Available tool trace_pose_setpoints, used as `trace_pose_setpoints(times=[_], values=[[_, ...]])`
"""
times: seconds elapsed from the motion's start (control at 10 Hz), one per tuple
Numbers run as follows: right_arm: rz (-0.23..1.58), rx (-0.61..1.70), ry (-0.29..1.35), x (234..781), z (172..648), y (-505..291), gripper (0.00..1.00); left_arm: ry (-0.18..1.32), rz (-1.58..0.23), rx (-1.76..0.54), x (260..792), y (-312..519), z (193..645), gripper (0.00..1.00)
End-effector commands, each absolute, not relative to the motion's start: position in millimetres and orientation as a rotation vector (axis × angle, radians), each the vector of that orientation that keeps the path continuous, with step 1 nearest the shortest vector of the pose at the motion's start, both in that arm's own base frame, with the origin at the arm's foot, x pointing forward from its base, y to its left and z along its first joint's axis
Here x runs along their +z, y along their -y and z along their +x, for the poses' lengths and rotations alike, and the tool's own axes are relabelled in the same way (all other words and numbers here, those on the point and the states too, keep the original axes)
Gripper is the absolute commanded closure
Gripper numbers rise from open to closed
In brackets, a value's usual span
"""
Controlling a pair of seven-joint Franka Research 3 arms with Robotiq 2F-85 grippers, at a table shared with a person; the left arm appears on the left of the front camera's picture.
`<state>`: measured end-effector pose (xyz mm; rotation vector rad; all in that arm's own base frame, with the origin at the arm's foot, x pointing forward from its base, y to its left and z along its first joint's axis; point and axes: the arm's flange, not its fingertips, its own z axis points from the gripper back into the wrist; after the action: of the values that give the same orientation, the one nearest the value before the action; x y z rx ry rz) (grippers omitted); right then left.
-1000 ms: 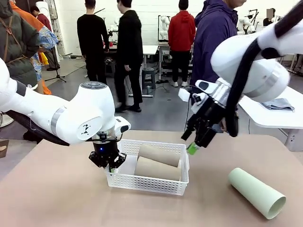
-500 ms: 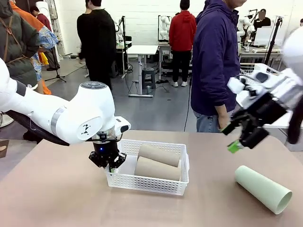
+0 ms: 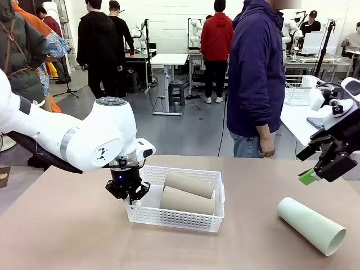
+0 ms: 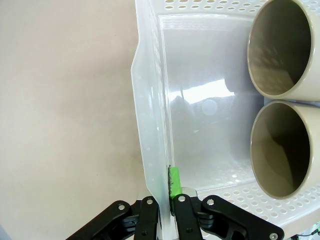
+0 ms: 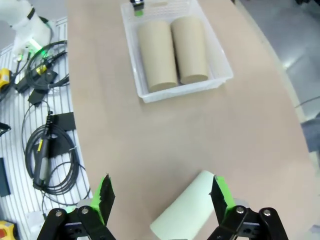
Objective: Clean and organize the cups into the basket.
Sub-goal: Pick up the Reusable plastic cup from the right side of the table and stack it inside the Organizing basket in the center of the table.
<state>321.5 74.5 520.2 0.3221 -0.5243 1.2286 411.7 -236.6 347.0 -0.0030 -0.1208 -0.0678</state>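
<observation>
Two beige cups (image 3: pixel 188 184) (image 3: pixel 187 201) lie side by side in the white basket (image 3: pixel 177 219). My left gripper (image 3: pixel 130 197) is shut on the basket's left wall; in the left wrist view the fingers (image 4: pixel 175 182) pinch that wall (image 4: pixel 150 125), with both cup mouths (image 4: pixel 287 47) (image 4: pixel 287 150) facing the camera. The mint green cup (image 3: pixel 311 225) lies on its side on the table at the right. My right gripper (image 3: pixel 315 169) hangs open above and just beyond it. In the right wrist view the open gripper (image 5: pixel 162 192) frames the mint cup (image 5: pixel 187 207) below, with the basket (image 5: pixel 220 65) farther off.
A person in a dark jacket (image 3: pixel 256 79) stands at the table's far edge, hands down. Cables and tools (image 5: pixel 50 145) lie on a rack beside the table. Bare tabletop lies between the basket and the mint cup.
My right arm has swung from beside the basket to the far right, with its gripper staying open. The mint cup shifted slightly. The left gripper has not moved.
</observation>
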Motion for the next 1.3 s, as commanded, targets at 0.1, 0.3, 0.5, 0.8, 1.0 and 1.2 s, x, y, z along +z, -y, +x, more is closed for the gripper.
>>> trace_pose_setpoints(times=[0.1, 0.3, 0.5, 0.8, 1.0, 1.2], values=[[0.34, 1.26, 0.521, 517.5, 321.5, -76.5, 0.0, 0.128, -0.001, -0.07, 349.2, 236.1, 411.0, 1.0], [0.34, 1.26, 0.521, 517.5, 321.5, -76.5, 0.0, 0.128, -0.001, -0.07, 349.2, 236.1, 411.0, 1.0], [0.34, 1.26, 0.521, 517.5, 321.5, -76.5, 0.0, 0.128, -0.001, -0.07, 349.2, 236.1, 411.0, 1.0], [0.351, 1.257, 0.528, 520.0, 320.8, -78.0, 0.0, 0.128, -0.001, -0.07, 349.2, 236.1, 411.0, 1.0], [0.16, 1.238, 0.296, 517.4, 327.0, -84.5, 0.0, 0.128, -0.001, -0.07, 349.2, 236.1, 411.0, 1.0], [0.101, 1.261, 0.144, 516.9, 327.6, -87.7, 0.0, 0.128, -0.001, -0.07, 349.2, 236.1, 411.0, 1.0]])
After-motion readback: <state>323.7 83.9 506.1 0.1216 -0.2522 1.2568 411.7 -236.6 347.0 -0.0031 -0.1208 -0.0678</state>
